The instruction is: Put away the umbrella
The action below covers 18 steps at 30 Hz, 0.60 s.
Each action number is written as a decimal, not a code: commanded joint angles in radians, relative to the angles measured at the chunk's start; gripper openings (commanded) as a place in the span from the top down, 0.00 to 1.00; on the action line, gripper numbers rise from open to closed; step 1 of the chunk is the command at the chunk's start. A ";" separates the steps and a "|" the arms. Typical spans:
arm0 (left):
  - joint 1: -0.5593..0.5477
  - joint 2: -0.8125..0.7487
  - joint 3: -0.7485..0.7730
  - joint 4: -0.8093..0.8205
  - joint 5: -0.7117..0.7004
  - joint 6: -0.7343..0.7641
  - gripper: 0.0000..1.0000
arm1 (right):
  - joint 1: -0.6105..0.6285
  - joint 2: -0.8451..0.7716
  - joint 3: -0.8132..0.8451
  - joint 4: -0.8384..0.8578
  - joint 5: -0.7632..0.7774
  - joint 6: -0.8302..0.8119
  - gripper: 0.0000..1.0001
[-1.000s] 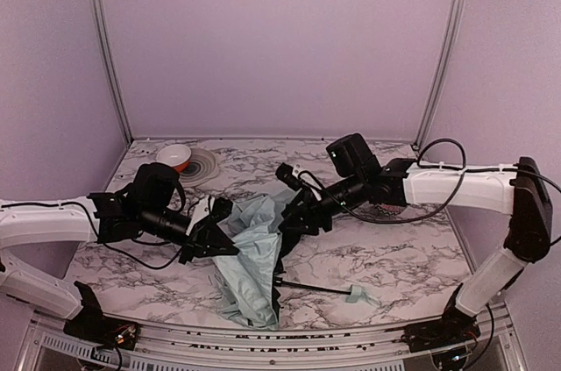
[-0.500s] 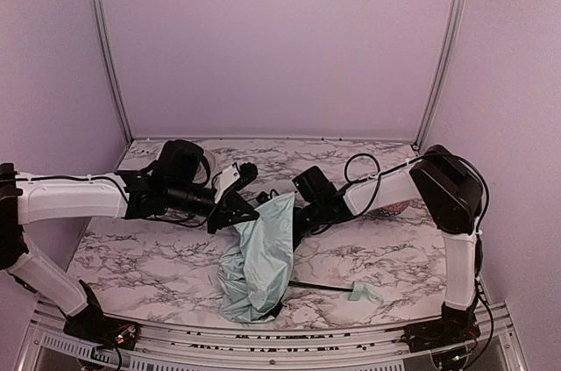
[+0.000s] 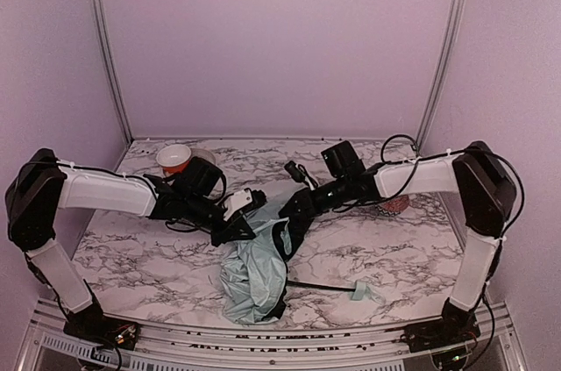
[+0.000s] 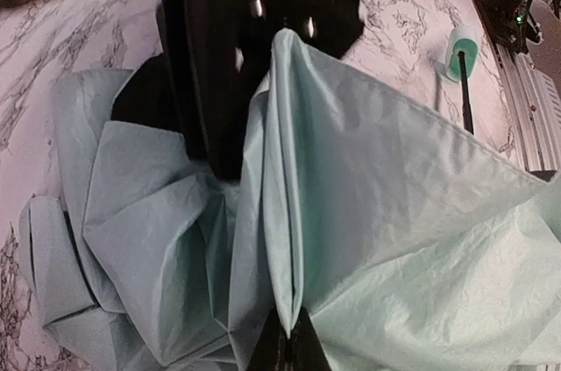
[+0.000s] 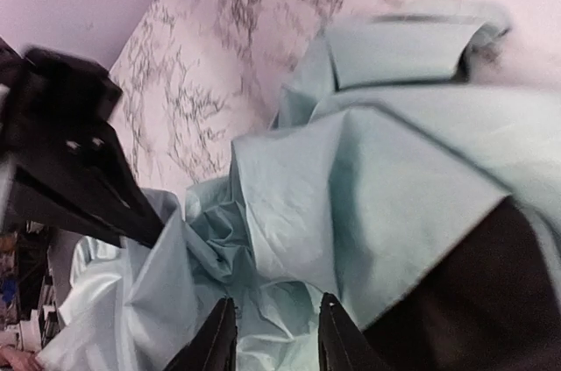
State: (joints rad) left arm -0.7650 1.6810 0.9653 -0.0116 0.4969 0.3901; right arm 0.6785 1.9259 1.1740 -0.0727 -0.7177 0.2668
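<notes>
The umbrella (image 3: 254, 270) lies crumpled at the table's front centre, its pale mint canopy (image 4: 394, 213) bunched up. Its black shaft (image 3: 320, 286) runs right to a small pale green handle (image 3: 364, 292), which also shows in the left wrist view (image 4: 463, 42). My left gripper (image 3: 241, 226) is shut on a thin fold of the canopy (image 4: 285, 336). My right gripper (image 3: 294, 213) hovers at the canopy's upper right edge, its fingers (image 5: 337, 340) apart over rumpled fabric (image 5: 351, 204). The two grippers face each other closely.
A red bowl (image 3: 173, 158) sits at the back left beside a grey plate (image 3: 207, 160). A pink patterned lump (image 3: 394, 205) lies behind the right forearm. Marble tabletop (image 3: 131, 248) shows on both sides; purple walls enclose it.
Both arms have shifted, and the left gripper has pulled its fold of canopy back and right. The right gripper's fingers have narrowed over the fabric. The canopy is more tightly bunched.
</notes>
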 commanded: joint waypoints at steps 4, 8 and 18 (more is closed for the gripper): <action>0.003 0.028 -0.008 -0.107 0.028 0.021 1.00 | -0.064 -0.260 0.029 -0.101 0.222 -0.112 0.66; 0.003 0.027 0.009 -0.111 0.026 0.021 1.00 | 0.013 -0.280 0.025 -0.030 0.129 -0.195 0.52; 0.004 0.016 0.021 -0.107 0.046 0.021 1.00 | 0.093 -0.111 0.094 -0.153 0.023 -0.299 0.39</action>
State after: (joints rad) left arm -0.7601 1.6962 0.9684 -0.1078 0.5236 0.4107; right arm 0.7574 1.7790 1.2358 -0.1570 -0.6357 0.0311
